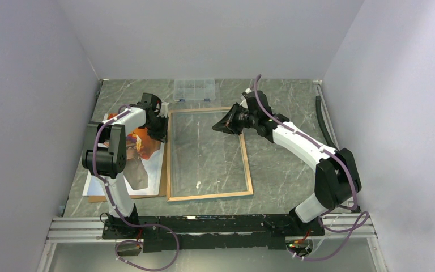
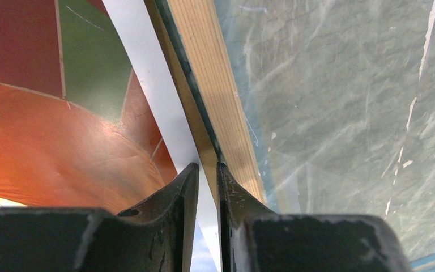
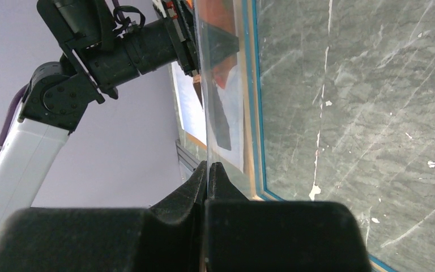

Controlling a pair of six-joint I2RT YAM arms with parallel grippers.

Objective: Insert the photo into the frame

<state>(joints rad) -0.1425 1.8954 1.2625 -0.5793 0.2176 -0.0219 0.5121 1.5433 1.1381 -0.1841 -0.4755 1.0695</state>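
The frame (image 1: 170, 158) lies flat mid-table, its light wood rim (image 2: 215, 85) facing up. Left of it, the hot-air balloon photo (image 1: 141, 144) lies face up, its orange print (image 2: 51, 147) filling the left part of the left wrist view. My left gripper (image 1: 160, 131) hovers over the photo's white right border beside the frame's left rim. Its jaws (image 2: 207, 167) stand a narrow gap apart with nothing between them. My right gripper (image 1: 218, 126) is over the frame's far part, shut (image 3: 208, 165) on the edge of the clear pane (image 3: 221, 85), which rises tilted above the frame (image 3: 250, 113).
A brown backing board (image 1: 162, 190) lies under the photo. A clear plastic compartment box (image 1: 193, 89) sits at the back wall. A dark hose (image 1: 324, 122) runs along the right wall. The left arm (image 3: 119, 51) shows beyond the pane.
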